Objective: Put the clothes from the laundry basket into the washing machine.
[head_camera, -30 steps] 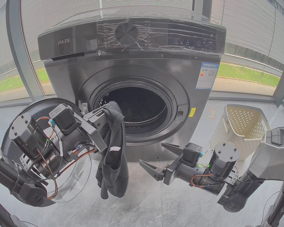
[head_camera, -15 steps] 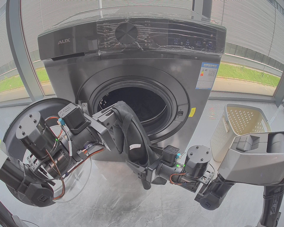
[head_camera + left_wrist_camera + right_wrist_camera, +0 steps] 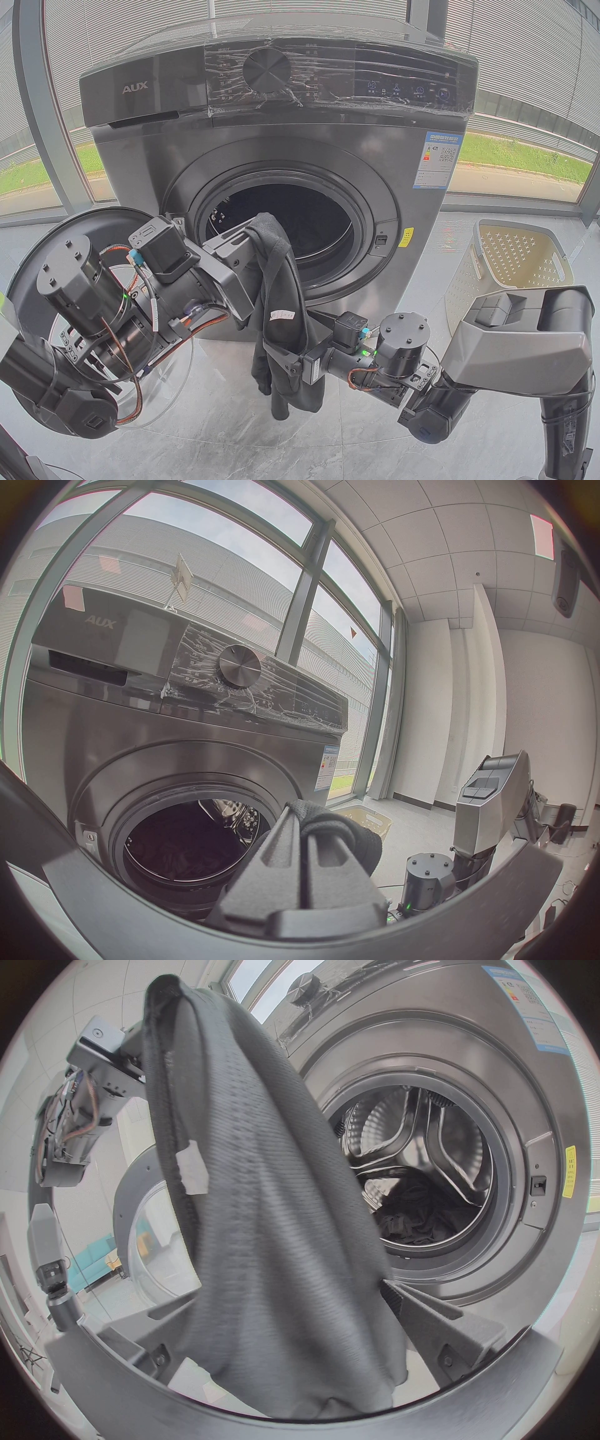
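A dark grey garment point(image 3: 281, 294) hangs in front of the washing machine point(image 3: 375, 156), overlapping the lower part of its open drum mouth point(image 3: 281, 225). My left gripper point(image 3: 253, 234) is shut on the garment's top fold, level with the mouth's left rim; the left wrist view shows the shut fingers point(image 3: 304, 820) and the cloth point(image 3: 347, 830) bunched over their tips. My right gripper point(image 3: 289, 369) is low, at the garment's lower half. Its fingers point(image 3: 437, 1322) stand spread on either side of the hanging cloth point(image 3: 269, 1210). Dark clothes point(image 3: 419, 1210) lie inside the drum. The white laundry basket point(image 3: 519, 262) stands right of the machine.
The machine's round door point(image 3: 94, 219) is swung open to the left, behind my left arm. Grey tiled floor point(image 3: 237, 437) lies in front of the machine. Windows run behind and beside it.
My right arm swung left from open floor to the garment's lower half and now has it between its fingers. The left gripper carried the garment a little right, toward the drum mouth.
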